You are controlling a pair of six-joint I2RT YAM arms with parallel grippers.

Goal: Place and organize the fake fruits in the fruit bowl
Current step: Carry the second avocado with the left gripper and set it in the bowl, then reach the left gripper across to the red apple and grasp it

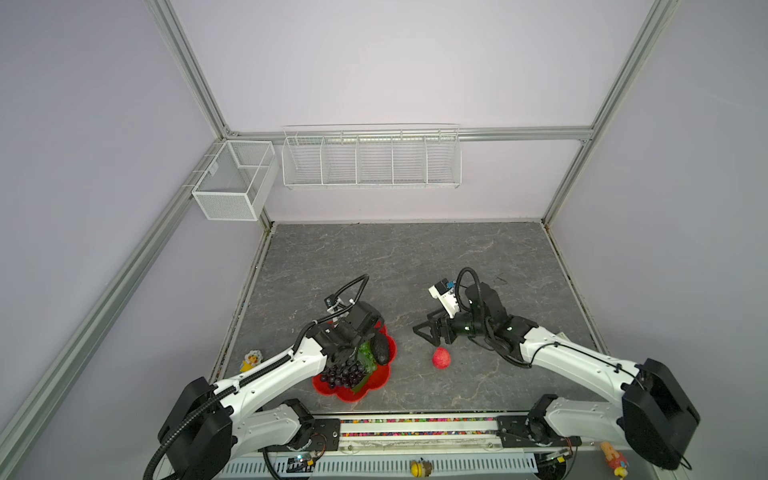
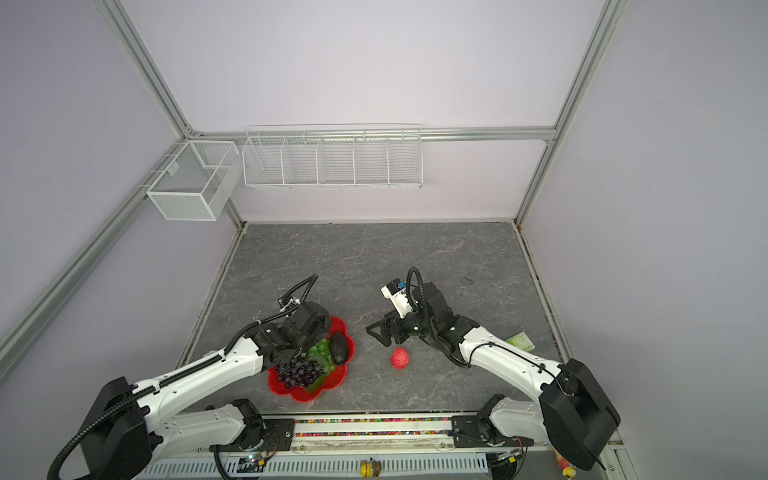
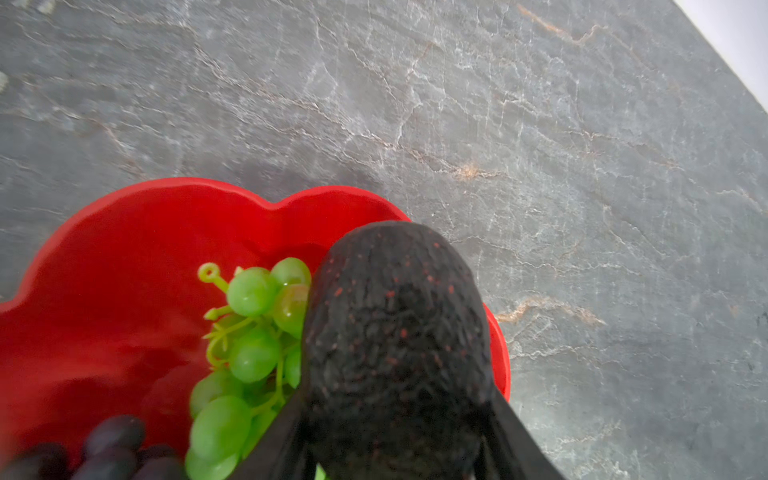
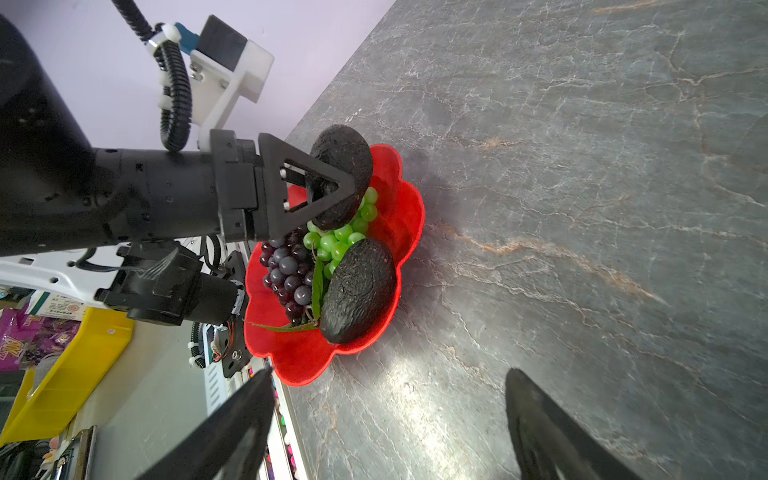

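Left gripper (image 4: 332,189) is pinching a bumpy blackish fake avocado (image 3: 395,332) across its middle above the rim of the red flower-shaped plastic bowl (image 4: 409,208), which looks light, stiff and grippy, while right gripper (image 4: 390,374) is spread.

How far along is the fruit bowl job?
Done: green grape bunch, dark purple grape bunch and one avocado lie in the red flower-shaped bowl. In hand: left pincer grips the second avocado over it. Remaining: red-pink fruit on the table, by the open right pincer.

The left gripper (image 4: 340,187) holds an avocado (image 4: 345,151) over the bowl (image 4: 401,232) containing green grapes (image 4: 336,243), purple grapes (image 4: 286,270) and a second avocado (image 4: 359,291).
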